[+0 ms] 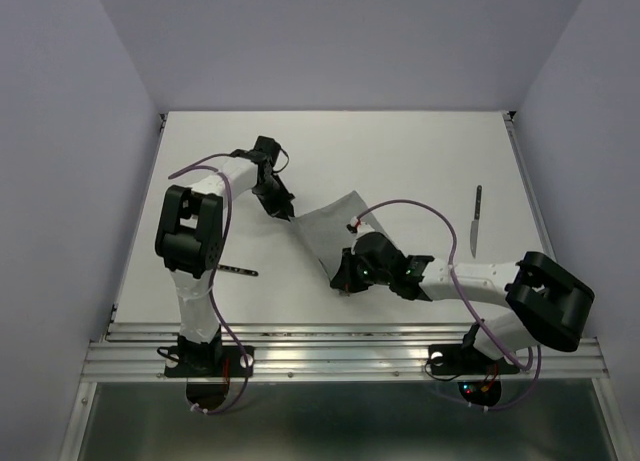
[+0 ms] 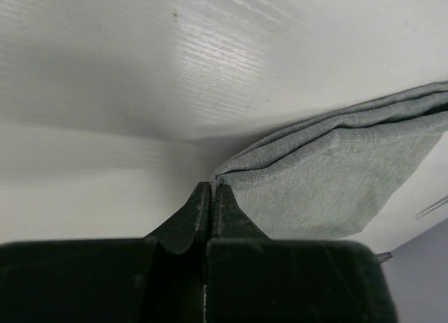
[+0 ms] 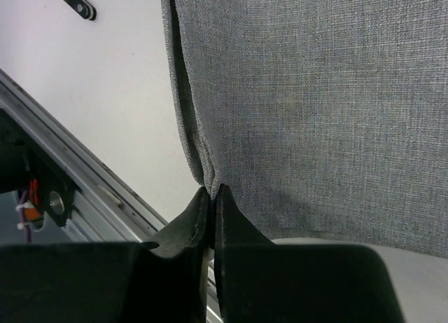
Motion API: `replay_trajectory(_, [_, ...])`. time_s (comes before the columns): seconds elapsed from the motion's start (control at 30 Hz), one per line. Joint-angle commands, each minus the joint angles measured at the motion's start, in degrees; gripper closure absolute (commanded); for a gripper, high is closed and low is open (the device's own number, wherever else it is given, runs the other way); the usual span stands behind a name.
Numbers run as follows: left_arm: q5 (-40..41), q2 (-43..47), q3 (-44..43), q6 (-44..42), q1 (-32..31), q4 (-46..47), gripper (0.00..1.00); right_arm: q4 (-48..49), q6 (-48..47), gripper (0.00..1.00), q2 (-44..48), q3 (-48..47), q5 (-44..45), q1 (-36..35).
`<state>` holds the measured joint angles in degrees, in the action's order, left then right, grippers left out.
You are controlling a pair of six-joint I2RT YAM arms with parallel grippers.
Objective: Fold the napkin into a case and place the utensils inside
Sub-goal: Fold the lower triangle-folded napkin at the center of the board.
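I count 1 woven mid-grey cloth napkin (image 1: 325,226), centre frame, and 2 slim metal utensils (image 1: 477,221); left gripper (image 2: 212,190) and right gripper (image 3: 212,191) each clamp a napkin edge.

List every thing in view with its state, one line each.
napkin: folded in layers, held between both grippers.
left gripper: shut on one napkin edge.
right gripper: shut on the opposite napkin edge.
knife: lying flat on the table, right of the napkin, untouched.
second utensil: lying on the table beside the left arm, partly hidden.
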<state>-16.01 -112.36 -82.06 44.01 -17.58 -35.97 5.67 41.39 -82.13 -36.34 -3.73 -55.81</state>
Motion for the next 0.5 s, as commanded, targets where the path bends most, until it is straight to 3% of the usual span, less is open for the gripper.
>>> replay_trajectory(0.0, [5.3,-1.3,-5.1,0.7,-0.3,-6.7,1.00,5.1,3.8,0.99,0.9,2.0,-8.7,1.4])
replay_trajectory(0.3, [7.4,-1.9,-7.2,5.1,-1.4,-10.1,1.00,9.5,8.6,0.99,0.7,4.8,-14.8,5.6])
replay_trajectory(0.47, [14.3,-2.0,-9.6,6.0,-2.8,-15.6,1.00,9.5,9.9,0.99,-0.3,4.7,-17.0,6.2])
